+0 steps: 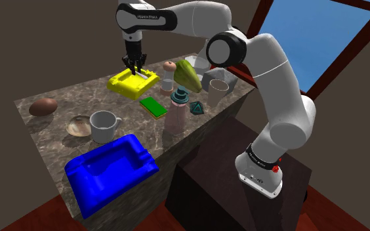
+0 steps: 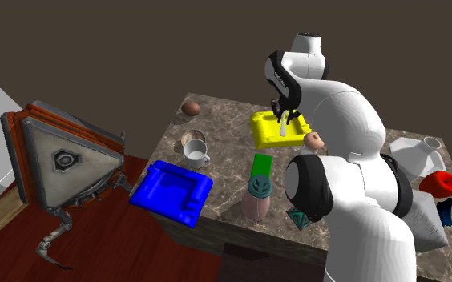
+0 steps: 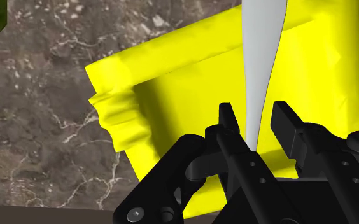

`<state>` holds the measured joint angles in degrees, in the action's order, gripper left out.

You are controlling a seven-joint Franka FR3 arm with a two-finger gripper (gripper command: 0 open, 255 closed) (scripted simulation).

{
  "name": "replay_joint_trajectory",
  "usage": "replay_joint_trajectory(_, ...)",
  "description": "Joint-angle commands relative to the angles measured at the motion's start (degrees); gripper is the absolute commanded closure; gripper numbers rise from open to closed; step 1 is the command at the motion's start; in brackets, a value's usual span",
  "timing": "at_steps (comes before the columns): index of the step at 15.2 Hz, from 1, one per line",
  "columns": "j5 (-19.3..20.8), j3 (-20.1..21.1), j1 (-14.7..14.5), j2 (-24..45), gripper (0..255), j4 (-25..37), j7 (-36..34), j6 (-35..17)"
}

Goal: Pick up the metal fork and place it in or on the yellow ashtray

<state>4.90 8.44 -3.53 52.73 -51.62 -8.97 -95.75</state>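
Note:
The yellow ashtray (image 1: 121,84) (image 2: 264,132) (image 3: 172,83) sits at the far side of the marble counter. A pale grey fork (image 1: 140,77) (image 2: 283,126) (image 3: 261,51) lies across its hollow, with the narrow handle end running back between my fingers. My black gripper (image 1: 135,69) (image 2: 283,112) (image 3: 256,118) hangs just above the ashtray, pointing down. It is open: in the wrist view the two fingers stand either side of the handle, with a strip of yellow showing on each side.
Around the ashtray are a green block (image 1: 153,106), a pink bottle with a teal cap (image 1: 177,115), a green fruit-like lump (image 1: 187,75) and a grey cup (image 1: 218,92). Nearer the front stand a white mug (image 1: 103,125) and a blue tray (image 1: 111,170).

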Motion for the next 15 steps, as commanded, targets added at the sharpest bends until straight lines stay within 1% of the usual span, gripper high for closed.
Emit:
replay_joint_trajectory(1,0.02,-0.01,0.05,0.13,255,-1.16,-0.04,-1.34)
replay_joint_trajectory(9,0.03,-0.01,0.07,0.21,255,-1.51,-0.04,-1.77)
replay_joint_trajectory(10,0.04,-0.01,0.07,0.22,0,-1.49,-0.04,-1.76)
replay_joint_trajectory(15,0.04,-0.01,0.07,0.22,0,-1.49,-0.04,-1.76)
